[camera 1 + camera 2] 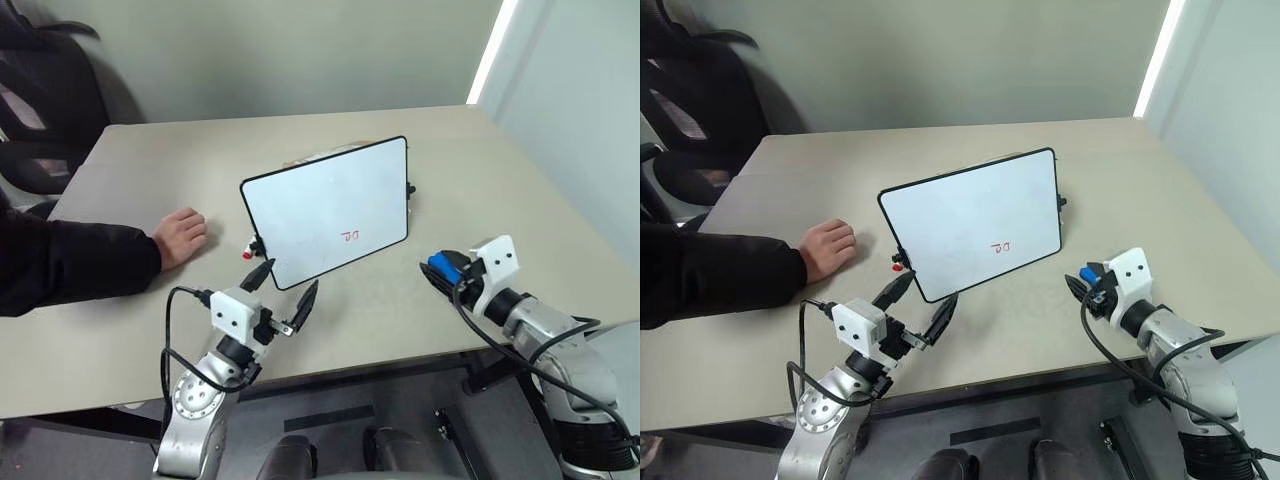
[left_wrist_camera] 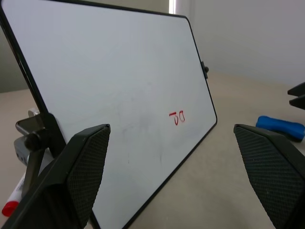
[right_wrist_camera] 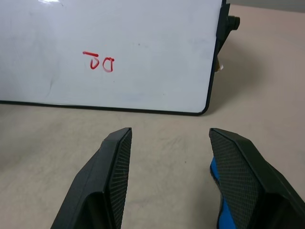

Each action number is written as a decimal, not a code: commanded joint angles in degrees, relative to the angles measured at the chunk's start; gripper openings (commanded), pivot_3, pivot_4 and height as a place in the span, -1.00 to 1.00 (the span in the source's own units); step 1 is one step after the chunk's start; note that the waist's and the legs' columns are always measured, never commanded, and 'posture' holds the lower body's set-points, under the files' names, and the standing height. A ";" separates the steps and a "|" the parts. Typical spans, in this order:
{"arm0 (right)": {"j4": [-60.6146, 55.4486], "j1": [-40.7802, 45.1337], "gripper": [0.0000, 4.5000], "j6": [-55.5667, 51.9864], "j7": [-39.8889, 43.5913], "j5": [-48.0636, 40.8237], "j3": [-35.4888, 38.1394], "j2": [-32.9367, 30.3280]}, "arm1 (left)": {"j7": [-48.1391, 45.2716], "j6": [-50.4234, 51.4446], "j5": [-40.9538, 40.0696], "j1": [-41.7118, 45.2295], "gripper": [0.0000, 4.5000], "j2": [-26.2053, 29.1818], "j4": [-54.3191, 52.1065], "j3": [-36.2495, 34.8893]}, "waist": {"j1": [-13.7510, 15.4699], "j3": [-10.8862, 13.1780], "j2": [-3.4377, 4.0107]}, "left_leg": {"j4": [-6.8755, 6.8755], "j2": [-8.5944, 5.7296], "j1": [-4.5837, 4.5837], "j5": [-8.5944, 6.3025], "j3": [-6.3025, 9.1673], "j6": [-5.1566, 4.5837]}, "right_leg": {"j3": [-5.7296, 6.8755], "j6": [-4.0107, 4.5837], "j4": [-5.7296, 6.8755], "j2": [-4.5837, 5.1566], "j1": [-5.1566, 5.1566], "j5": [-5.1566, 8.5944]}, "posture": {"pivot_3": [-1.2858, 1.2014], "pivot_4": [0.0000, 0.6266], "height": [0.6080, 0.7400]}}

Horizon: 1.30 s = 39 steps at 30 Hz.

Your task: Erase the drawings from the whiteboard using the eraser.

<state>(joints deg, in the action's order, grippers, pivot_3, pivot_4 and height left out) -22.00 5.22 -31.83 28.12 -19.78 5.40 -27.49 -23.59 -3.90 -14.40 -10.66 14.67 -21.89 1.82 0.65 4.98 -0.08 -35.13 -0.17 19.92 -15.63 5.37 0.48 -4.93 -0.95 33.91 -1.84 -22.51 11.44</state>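
The head view showed a person's hand (image 1: 181, 236) beside the whiteboard (image 1: 330, 210). The right wrist view showed the right gripper (image 3: 171, 157) released, the eraser (image 3: 220, 200) against one finger, ungrasped. The left gripper (image 2: 171, 157) was spread wide.

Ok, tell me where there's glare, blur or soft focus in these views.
Left eye view: a bright strip of light at the top right corner. Left wrist view: the whiteboard face has a soft sheen; the near fingers are soft. Right wrist view: the drawings read sharp.
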 commanded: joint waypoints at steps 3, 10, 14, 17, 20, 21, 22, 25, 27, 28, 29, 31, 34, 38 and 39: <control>-1.89 -0.33 0.21 1.23 -0.19 0.32 0.43 -0.24 | -0.06 -0.07 0.34 -0.12 1.00 0.32 -3.75 0.28 | -0.01 0.01 -0.02 | -0.02 -0.01 0.01 0.00 -0.01 0.01 | 0.00 0.02 -0.01 0.00 0.01 0.01 | 0.03 -0.52 0.99; -3.13 0.08 0.21 -0.04 -0.68 -0.39 1.76 -0.49 | 0.26 0.51 2.02 -0.37 1.00 -0.24 -3.01 2.87 | -0.05 0.03 -0.03 | -0.03 -0.01 0.02 -0.04 -0.01 0.06 | 0.00 0.06 0.00 0.00 0.00 0.04 | 0.03 -0.52 0.99; -1.31 2.95 0.21 -3.09 -1.64 -1.65 3.37 -0.65 | 0.79 0.57 2.14 -0.89 1.00 -0.65 -2.38 3.01 | -0.06 0.03 -0.02 | -0.02 -0.01 0.02 -0.04 -0.01 0.07 | 0.00 0.06 0.00 0.00 -0.01 0.04 | 0.03 -0.52 0.99; 0.74 4.89 0.21 -6.67 -0.90 -1.51 3.03 -2.35 | 1.35 0.23 3.32 -0.99 1.00 -0.84 -1.89 3.09 | -0.13 0.02 -0.04 | -0.03 -0.01 0.02 -0.02 -0.01 0.05 | -0.01 0.06 -0.01 0.00 0.00 0.04 | 0.03 -0.52 0.99; 2.68 6.59 0.21 -8.88 -0.24 -0.91 2.49 -4.24 | 1.26 0.17 4.19 -0.89 1.00 -0.65 -1.52 3.60 | -0.10 0.02 -0.03 | -0.03 -0.01 0.03 0.00 -0.01 0.04 | -0.01 0.06 0.00 0.00 -0.01 0.04 | 0.03 -0.52 0.99; 3.60 7.72 0.21 -10.77 0.56 -1.44 2.27 -5.28 | 1.14 0.46 4.59 -0.78 1.00 -0.70 -1.21 4.37 | -0.10 0.02 -0.03 | -0.02 0.00 0.02 0.00 -0.01 0.03 | -0.01 0.05 0.00 0.00 0.00 0.04 | 0.03 -0.52 0.99; 4.49 8.88 0.21 -11.84 1.20 -1.86 2.18 -6.00 | 1.32 0.32 5.02 -0.73 1.00 -1.05 -0.76 4.98 | -0.10 0.03 -0.02 | -0.02 0.00 0.02 0.00 -0.01 0.03 | -0.01 0.05 0.01 0.00 0.00 0.04 | 0.03 -0.52 0.99; 6.80 11.07 0.37 -13.29 2.40 -2.28 2.22 -7.30 | 2.33 -0.55 5.44 -1.21 1.00 -2.15 -0.37 5.03 | -0.08 0.02 -0.01 | -0.03 -0.01 0.04 0.00 -0.03 0.02 | -0.02 0.04 0.00 0.01 -0.01 0.05 | 0.03 -0.52 0.99; 8.59 11.83 0.62 -12.72 2.93 -0.73 0.85 -8.31 | 2.03 -0.63 5.11 -1.48 1.00 -1.98 -0.77 4.51 | -0.08 0.01 -0.04 | 0.00 -0.01 0.02 0.01 -0.02 0.02 | -0.01 0.03 0.00 0.00 0.00 0.05 | 0.03 -0.52 0.99; 9.44 12.19 0.76 -12.98 3.23 -0.36 0.21 -8.70 | 1.93 -0.63 5.11 -1.57 1.00 -1.94 -0.93 4.51 | -0.07 0.01 -0.03 | 0.00 0.00 0.02 0.01 -0.01 0.01 | -0.01 0.03 0.01 0.00 0.00 0.05 | 0.03 -0.52 0.99; 10.33 12.70 0.92 -13.24 3.40 -0.08 -0.35 -8.95 | 1.89 -0.54 5.10 -1.71 1.00 -1.96 -1.13 4.64 | -0.06 0.00 -0.02 | 0.04 0.00 0.01 0.01 -0.01 0.01 | -0.01 0.03 0.01 0.00 0.00 0.05 | 0.03 -0.52 0.99; 11.75 13.86 0.98 -15.11 4.24 -0.71 -1.01 -9.35 | 1.86 -0.40 5.11 -1.86 1.00 -2.08 -1.23 4.86 | -0.05 0.01 0.00 | 0.03 0.00 0.01 0.00 -0.01 0.01 | -0.01 0.03 0.02 0.00 0.00 0.05 | 0.03 -0.52 0.99; 14.35 16.00 0.98 -17.77 6.71 -1.04 -3.04 -10.78 | 1.85 -0.38 5.16 -2.11 1.00 -2.26 -1.13 5.19 | -0.07 0.01 0.00 | 0.02 0.00 0.02 0.01 -0.03 0.01 | -0.01 0.03 0.01 0.00 0.00 0.05 | 0.03 -0.52 0.99; 19.45 20.15 0.98 -19.21 8.17 -0.43 -4.64 -11.09 | 2.02 -0.48 4.91 -2.93 1.00 -2.47 -1.77 5.25 | -0.09 0.02 0.00 | -0.01 -0.01 0.01 0.04 -0.03 0.01 | -0.01 0.03 0.02 0.00 0.01 0.05 | 0.03 -0.52 0.99; 21.06 21.19 0.98 -19.29 8.71 -0.10 -5.28 -11.21 | 2.05 -0.47 4.82 -3.12 1.00 -2.48 -1.99 5.20 | -0.10 0.02 0.01 | -0.01 -0.01 0.01 0.05 -0.03 0.00 | -0.01 0.03 0.01 0.00 0.00 0.05 | 0.03 -0.52 0.99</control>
<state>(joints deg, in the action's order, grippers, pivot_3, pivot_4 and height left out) -1.95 24.64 -50.87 35.52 -20.30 0.36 -37.66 -21.84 -3.50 -9.49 -13.65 12.42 -21.83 7.07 0.54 5.00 -0.07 -35.15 -0.18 19.92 -15.57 5.34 0.48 -4.94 -0.92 33.93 -1.84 -22.51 11.49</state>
